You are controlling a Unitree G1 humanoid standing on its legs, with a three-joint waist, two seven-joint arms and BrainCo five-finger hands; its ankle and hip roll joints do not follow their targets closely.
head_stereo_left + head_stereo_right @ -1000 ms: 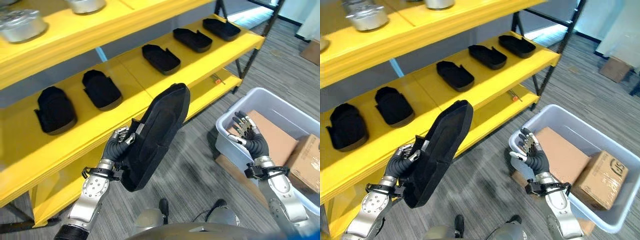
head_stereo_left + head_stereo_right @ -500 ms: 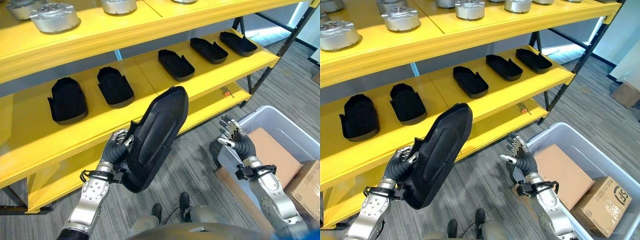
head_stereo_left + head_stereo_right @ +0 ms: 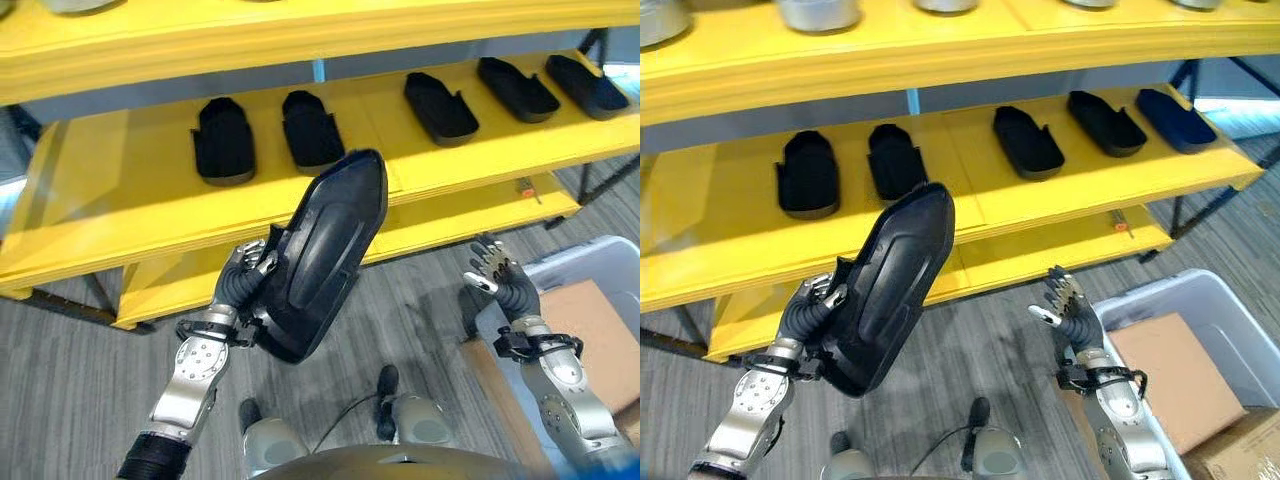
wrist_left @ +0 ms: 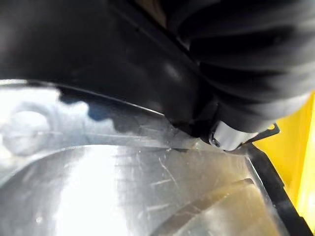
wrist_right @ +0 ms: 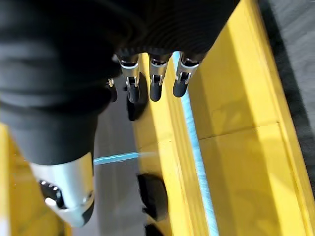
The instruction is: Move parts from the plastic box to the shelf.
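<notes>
Five black parts (image 3: 310, 128) already on the yellow shelf (image 3: 120, 190), free space at its left end. Held upright in curled left robot hand (image 3: 243, 283): long black part (image 3: 320, 250), long axis pointing toward the shelf; right robot hand (image 3: 498, 280) empty, fingers straight, beside plastic box (image 3: 1200, 300). Versus earlier: whole view shifted, shelf now square ahead.

Left robot hand (image 3: 808, 312) curled round long black moulded plastic part (image 3: 890, 285), held tilted before yellow shelf (image 3: 980, 200). Five black parts (image 3: 1028, 142) in row on shelf. Right robot hand (image 3: 1072, 310) relaxed, empty, beside grey plastic box (image 3: 1200, 296) holding brown cardboard (image 3: 1175, 378).
</notes>
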